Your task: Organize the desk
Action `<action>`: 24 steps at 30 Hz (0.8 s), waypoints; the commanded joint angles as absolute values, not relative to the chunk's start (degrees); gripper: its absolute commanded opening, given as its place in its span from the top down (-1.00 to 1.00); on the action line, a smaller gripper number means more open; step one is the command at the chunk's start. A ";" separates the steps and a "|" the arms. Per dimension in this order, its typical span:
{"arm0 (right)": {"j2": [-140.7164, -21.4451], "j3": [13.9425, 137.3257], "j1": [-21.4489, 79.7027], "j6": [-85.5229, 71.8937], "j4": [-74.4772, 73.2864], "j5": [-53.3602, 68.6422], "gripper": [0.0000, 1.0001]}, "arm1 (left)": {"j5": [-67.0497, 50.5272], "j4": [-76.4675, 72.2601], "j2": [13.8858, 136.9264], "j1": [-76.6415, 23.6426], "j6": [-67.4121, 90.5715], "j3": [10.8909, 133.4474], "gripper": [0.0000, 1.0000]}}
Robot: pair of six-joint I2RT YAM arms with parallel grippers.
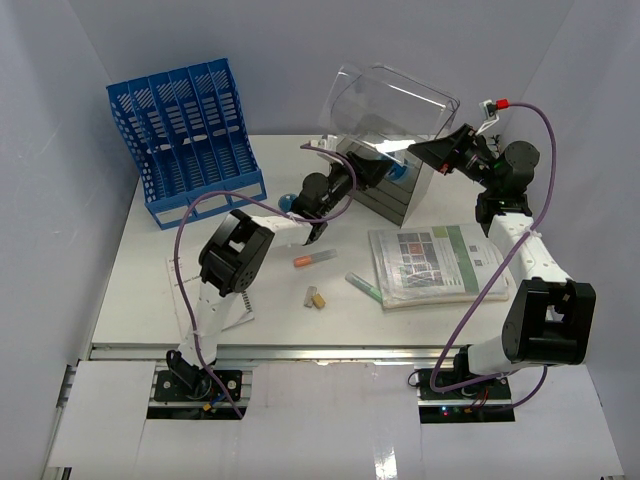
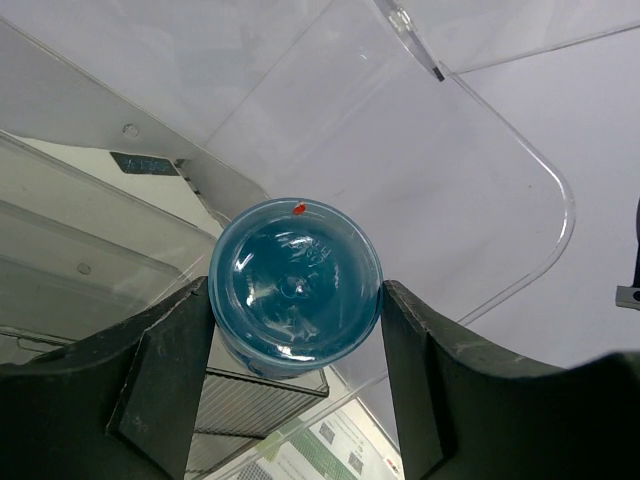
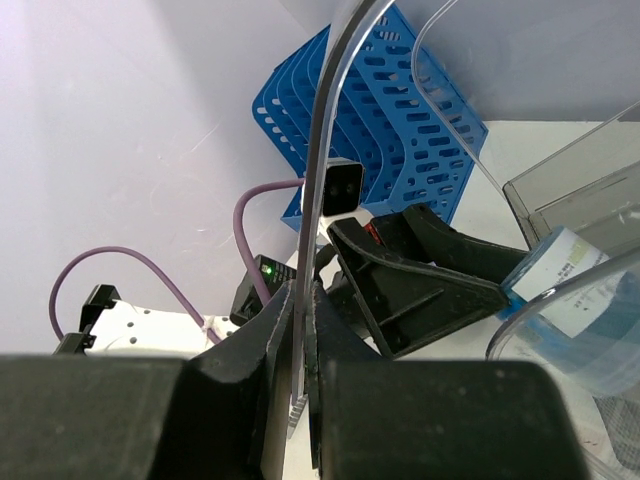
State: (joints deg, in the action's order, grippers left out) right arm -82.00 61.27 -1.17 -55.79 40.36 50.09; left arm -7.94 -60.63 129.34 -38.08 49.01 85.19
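Observation:
The white desk (image 1: pixel 140 300) carries a clear plastic drawer box (image 1: pixel 385 190) at the back centre. My right gripper (image 1: pixel 442 150) is shut on the edge of the box's clear lid (image 1: pixel 395 105) and holds it tilted up; the wrist view shows the jaws (image 3: pixel 301 300) pinching the lid's thin rim (image 3: pixel 330 150). My left gripper (image 1: pixel 368 172) is shut on a round blue bottle (image 2: pixel 297 285) and holds it at the box's opening under the lid. The bottle also shows in the right wrist view (image 3: pixel 560 290), beside the left fingers (image 3: pixel 420 280).
A blue slotted file rack (image 1: pixel 185 135) stands back left. A green-and-white booklet (image 1: pixel 435 262) lies right of centre. An orange marker (image 1: pixel 313 259), a green marker (image 1: pixel 364 287) and a small tan piece (image 1: pixel 317 297) lie loose in the middle.

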 commanded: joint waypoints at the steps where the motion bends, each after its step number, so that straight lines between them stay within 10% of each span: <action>1: -79.80 62.14 -1.49 -55.34 48.69 51.45 0.79 | -3.26 -62.29 127.44 -38.93 46.73 88.15 0.65; 5: -79.89 61.96 -1.49 -55.46 48.69 51.33 0.78 | -2.20 -59.35 127.53 -39.46 45.62 88.41 0.47; 8: -79.81 61.88 -1.49 -55.52 48.69 51.33 0.78 | -1.53 -57.78 127.04 -39.80 45.04 87.56 -0.24; 12: -79.80 61.79 -1.49 -55.46 48.69 51.33 0.78 | -1.57 -56.45 125.45 -40.08 43.79 86.67 -0.61; 24: -80.51 61.79 -1.49 -55.23 48.58 50.86 0.78 | -6.41 -52.15 116.77 -40.43 35.87 82.03 -0.89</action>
State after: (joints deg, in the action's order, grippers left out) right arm -82.00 61.04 -1.17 -56.42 41.54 49.87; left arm -3.86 -52.53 125.49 -39.91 39.75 84.69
